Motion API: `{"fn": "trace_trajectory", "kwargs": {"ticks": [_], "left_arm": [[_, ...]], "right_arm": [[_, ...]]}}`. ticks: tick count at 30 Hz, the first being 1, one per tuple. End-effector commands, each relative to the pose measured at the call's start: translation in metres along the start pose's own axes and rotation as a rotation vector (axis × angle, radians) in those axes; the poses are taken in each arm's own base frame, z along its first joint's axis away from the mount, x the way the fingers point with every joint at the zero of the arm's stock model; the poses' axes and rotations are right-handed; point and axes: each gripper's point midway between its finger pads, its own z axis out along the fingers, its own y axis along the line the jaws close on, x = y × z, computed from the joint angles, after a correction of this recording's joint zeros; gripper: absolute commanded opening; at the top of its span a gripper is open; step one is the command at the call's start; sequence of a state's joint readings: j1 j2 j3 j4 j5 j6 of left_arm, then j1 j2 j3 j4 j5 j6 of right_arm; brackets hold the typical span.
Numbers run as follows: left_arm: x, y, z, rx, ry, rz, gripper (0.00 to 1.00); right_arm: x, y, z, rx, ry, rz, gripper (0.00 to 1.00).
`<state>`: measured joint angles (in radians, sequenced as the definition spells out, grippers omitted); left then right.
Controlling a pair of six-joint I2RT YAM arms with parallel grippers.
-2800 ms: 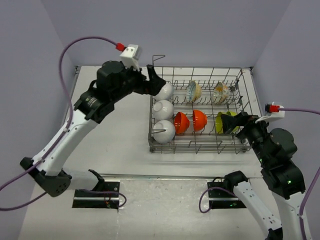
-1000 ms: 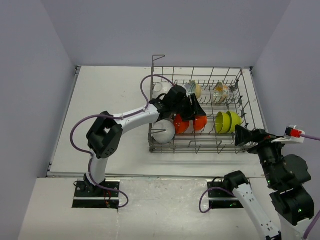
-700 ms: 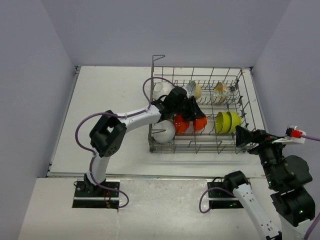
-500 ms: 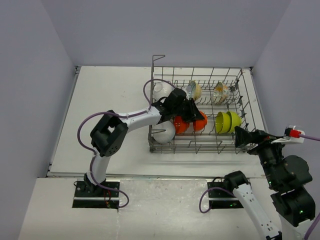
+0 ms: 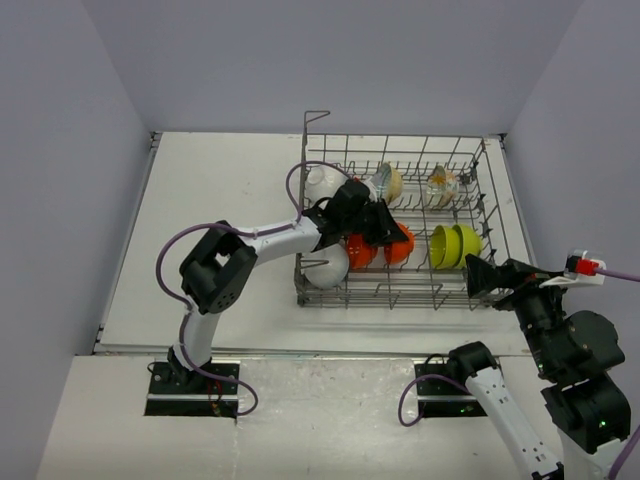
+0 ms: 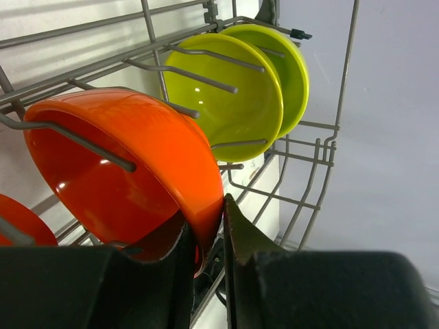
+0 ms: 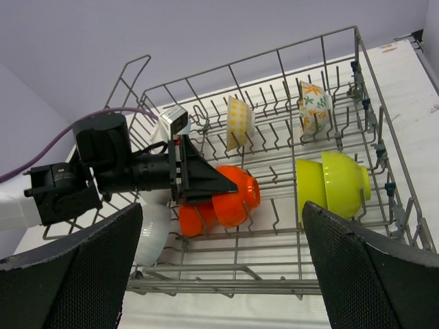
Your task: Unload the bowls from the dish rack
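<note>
The grey wire dish rack [image 5: 400, 301] holds white bowls [image 5: 326, 266] at its left, two orange bowls, two lime-green bowls [image 5: 455, 243] and two patterned bowls [image 5: 390, 181] at the back. My left gripper [image 5: 386, 226] reaches into the rack and is shut on the rim of the right orange bowl [image 5: 402, 243]. In the left wrist view both fingers pinch that orange bowl [image 6: 116, 164] at its lower edge, with the green bowls [image 6: 233, 96] behind. My right gripper [image 5: 485, 275] hovers open by the rack's front right corner, holding nothing.
In the right wrist view the left gripper [image 7: 233, 184] lies across the rack [image 7: 233, 291] over the orange bowls [image 7: 236, 197]. A white bowl [image 7: 154, 229] leans at the front left. Upright tines stand between the bowls. Bare white table [image 5: 220, 220] lies left of the rack.
The left jaws have closed on the orange bowl's rim, and the bowl has tipped slightly. The right arm has barely moved.
</note>
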<state>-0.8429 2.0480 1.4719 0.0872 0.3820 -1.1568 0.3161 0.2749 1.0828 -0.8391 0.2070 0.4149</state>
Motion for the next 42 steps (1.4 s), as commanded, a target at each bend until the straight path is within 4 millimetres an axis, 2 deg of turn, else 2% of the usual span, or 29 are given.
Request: {"fn": "trace_trajectory", "kwargs": {"ticks": [1,12,15,21,26,29,30,31,32,33,34,35,36,37,38,39,40,41,42], "left_arm": [[-0.005,-0.062,-0.018,0.288,0.001,0.043,0.00],[-0.022,-0.114,-0.051,0.550,-0.047,0.133,0.00],[-0.024,-0.127,-0.054,0.600,-0.044,0.141,0.00],[-0.028,-0.151,-0.070,0.637,-0.060,0.176,0.00],[-0.030,-0.174,-0.091,0.653,-0.086,0.241,0.00],[-0.031,-0.193,-0.105,0.661,-0.106,0.347,0.00],[-0.037,-0.212,-0.119,0.677,-0.160,0.462,0.00],[-0.038,-0.204,-0.115,0.594,-0.148,0.476,0.00],[-0.043,-0.209,-0.122,0.560,-0.178,0.527,0.00],[-0.055,-0.232,-0.145,0.546,-0.266,0.666,0.00],[-0.066,-0.219,-0.146,0.415,-0.301,0.662,0.00],[-0.074,-0.221,-0.156,0.363,-0.343,0.692,0.00],[-0.086,-0.233,-0.175,0.316,-0.404,0.727,0.00],[-0.104,-0.207,-0.184,0.120,-0.458,0.747,0.00],[-0.115,-0.206,-0.199,0.040,-0.508,0.758,0.00],[-0.129,-0.217,-0.224,-0.021,-0.584,0.773,0.00],[-0.151,-0.185,-0.245,-0.243,-0.658,0.746,0.00],[-0.174,-0.164,-0.284,-0.429,-0.759,0.704,0.00],[-0.185,-0.151,-0.305,-0.514,-0.802,0.666,0.00]], "right_arm": [[-0.005,0.008,0.004,-0.032,0.002,-0.020,0.99],[-0.003,0.008,0.005,-0.036,0.005,-0.021,0.99],[-0.003,0.008,0.005,-0.035,0.006,-0.021,0.99],[-0.003,0.008,0.006,-0.030,0.007,-0.024,0.99],[0.000,0.006,0.011,-0.016,0.021,-0.025,0.99],[0.003,0.005,0.016,0.000,0.035,-0.015,0.99],[0.002,0.002,0.018,0.021,0.029,-0.009,0.99],[0.001,0.001,0.018,0.028,0.026,-0.007,0.99],[0.001,0.000,0.020,0.033,0.026,-0.003,0.99],[0.001,0.002,0.021,0.027,0.030,-0.002,0.99],[0.001,0.003,0.022,0.025,0.036,-0.003,0.99],[0.002,0.005,0.024,0.019,0.042,-0.001,0.99],[0.002,0.007,0.025,0.012,0.048,-0.001,0.99],[0.003,0.010,0.027,0.001,0.057,0.001,0.99],[0.003,0.011,0.029,-0.005,0.059,0.001,0.99],[0.003,0.012,0.030,-0.010,0.060,0.001,0.99],[0.002,0.015,0.031,-0.024,0.055,0.004,0.99],[0.002,0.017,0.033,-0.031,0.053,0.003,0.99],[0.002,0.019,0.034,-0.040,0.054,0.002,0.99]]}}
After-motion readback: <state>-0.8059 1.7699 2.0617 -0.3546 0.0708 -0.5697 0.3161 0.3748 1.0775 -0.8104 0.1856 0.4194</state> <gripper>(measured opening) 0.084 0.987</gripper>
